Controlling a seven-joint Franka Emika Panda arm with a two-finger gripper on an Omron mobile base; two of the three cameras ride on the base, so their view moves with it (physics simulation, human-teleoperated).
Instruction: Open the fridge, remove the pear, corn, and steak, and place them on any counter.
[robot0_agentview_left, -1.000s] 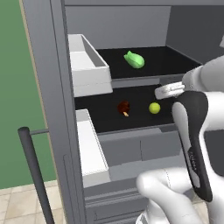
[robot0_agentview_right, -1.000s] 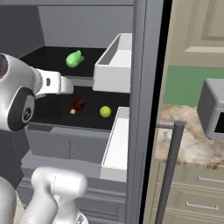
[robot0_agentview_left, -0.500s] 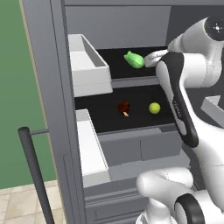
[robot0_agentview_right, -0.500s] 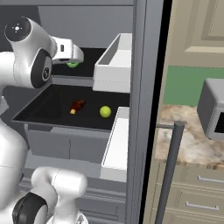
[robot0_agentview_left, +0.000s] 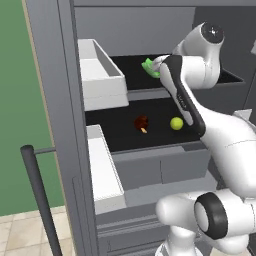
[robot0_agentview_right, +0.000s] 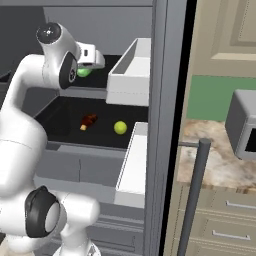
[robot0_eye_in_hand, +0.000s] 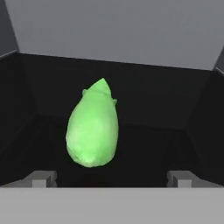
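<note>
Corn (robot0_eye_in_hand: 92, 130) dead ahead on the upper fridge shelf (robot0_agentview_left: 230, 77), gripper (robot0_eye_in_hand: 112, 179) spread wide and empty, lined up to push in and clamp.

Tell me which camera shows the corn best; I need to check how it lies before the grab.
The hand view: the corn sits centred and whole on the dark upper shelf, tapered end pointing away. In the left base view only a green sliver peeks past the arm; in the right base view a small patch shows behind the arm.

Corn (robot0_eye_in_hand: 92, 131) bright green – pear (robot0_agentview_left: 176, 123) yellow-green – fridge (robot0_agentview_left: 55, 75) dark grey, shelves black – bench (robot0_agentview_right: 212, 160) beige-brown marbled.
</note>
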